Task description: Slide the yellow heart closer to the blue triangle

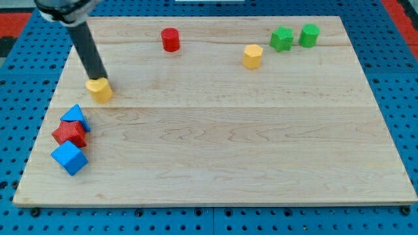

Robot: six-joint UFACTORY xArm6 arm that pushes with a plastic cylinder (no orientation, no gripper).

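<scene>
The yellow heart [100,90] lies on the wooden board at the view's left. My tip [99,79] touches the heart's upper edge, with the dark rod rising toward the view's top left. The blue triangle [75,116] lies below and to the left of the heart, a short gap apart from it. The triangle rests against a red star-shaped block [70,133].
A blue cube [69,158] sits below the red star. A red cylinder [170,40] stands at the top middle. A yellow hexagonal block [253,56], a green star-shaped block [282,39] and a green cylinder [309,35] stand at the top right. The board's left edge [40,137] is close.
</scene>
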